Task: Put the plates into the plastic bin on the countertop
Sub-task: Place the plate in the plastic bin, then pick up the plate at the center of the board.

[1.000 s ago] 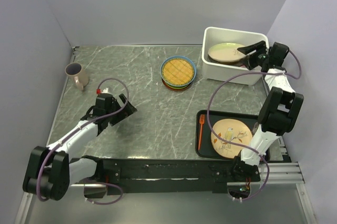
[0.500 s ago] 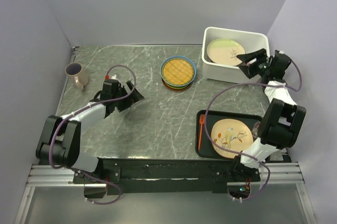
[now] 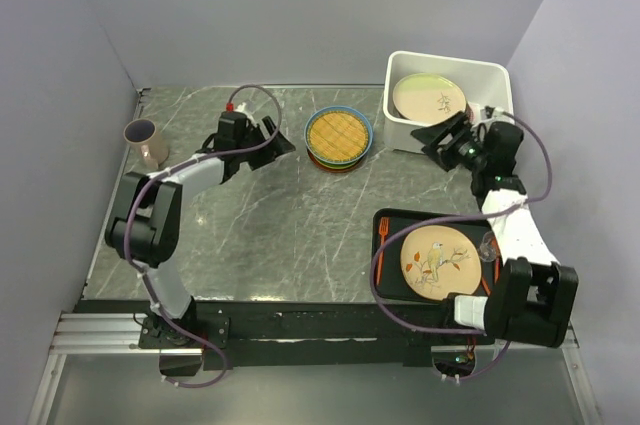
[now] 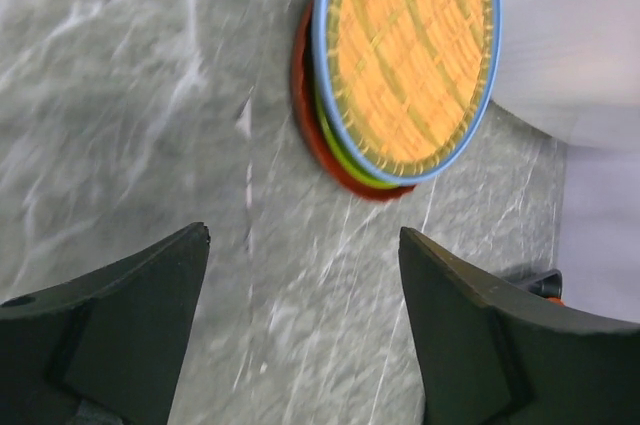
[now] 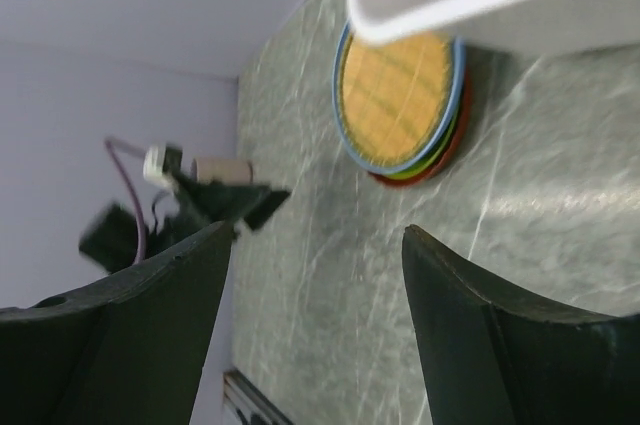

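A stack of plates (image 3: 339, 138) sits mid-countertop: a yellow lattice plate with a blue rim on top, yellow-green and red-orange rims under it. In the left wrist view the stack (image 4: 410, 55) lies just ahead of my open, empty left gripper (image 4: 303, 235), which in the top view (image 3: 285, 137) is a short way left of it. The white plastic bin (image 3: 400, 130) stands at the back right with a pale plate (image 3: 430, 97) inside. My right gripper (image 3: 432, 145) hovers open and empty at the bin's front wall, facing the stack (image 5: 400, 95).
A black tray (image 3: 500, 220) at the near right holds a cream bird plate (image 3: 437, 260) and an orange fork (image 3: 381, 248). A beige cup (image 3: 146, 140) stands at the far left. Grey walls enclose the marble countertop (image 3: 280, 225).
My left arm has swung from the near left up and right, close to the plate stack. My right gripper has drawn back out of the bin to its front wall; the pale plate stays inside.
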Available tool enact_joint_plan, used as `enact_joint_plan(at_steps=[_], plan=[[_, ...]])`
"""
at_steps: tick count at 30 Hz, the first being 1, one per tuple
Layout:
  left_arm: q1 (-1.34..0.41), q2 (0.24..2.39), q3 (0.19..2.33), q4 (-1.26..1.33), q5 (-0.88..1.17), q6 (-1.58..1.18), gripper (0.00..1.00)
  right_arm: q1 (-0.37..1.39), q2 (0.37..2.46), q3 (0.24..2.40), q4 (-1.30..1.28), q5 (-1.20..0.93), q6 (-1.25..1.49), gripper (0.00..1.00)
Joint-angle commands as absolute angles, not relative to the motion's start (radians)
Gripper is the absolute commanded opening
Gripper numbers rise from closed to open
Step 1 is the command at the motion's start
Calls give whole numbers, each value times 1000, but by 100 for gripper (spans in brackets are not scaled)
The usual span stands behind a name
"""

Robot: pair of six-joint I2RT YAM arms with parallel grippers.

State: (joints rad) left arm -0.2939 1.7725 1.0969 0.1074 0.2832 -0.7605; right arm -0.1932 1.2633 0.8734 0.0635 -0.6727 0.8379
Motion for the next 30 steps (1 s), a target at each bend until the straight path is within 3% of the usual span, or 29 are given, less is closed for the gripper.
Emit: enact_joint_plan(at_steps=[1,9,18,20,21,25,30], plan=[[-319,1862,1239,135,307,-741,79,-91,1195,802,43,-624,784,77],[-351,2077,1451,132,307,-746,63,-5,1140,658,83,-606,792,77],[-393,2259,1687,62,258,-736,58,64,1155,617,100,-607,779,76],[-399,2311,1750,9,227,-741,50,71,1167,609,107,-614,781,76],[-399,2324,1759,2,226,-742,37,74,1170,607,106,-615,779,76],[-399,2310,1708,-9,210,-756,2,81,1186,600,107,-617,769,76],[-397,2211,1502,77,189,-776,1,97,1213,601,107,-618,758,77]])
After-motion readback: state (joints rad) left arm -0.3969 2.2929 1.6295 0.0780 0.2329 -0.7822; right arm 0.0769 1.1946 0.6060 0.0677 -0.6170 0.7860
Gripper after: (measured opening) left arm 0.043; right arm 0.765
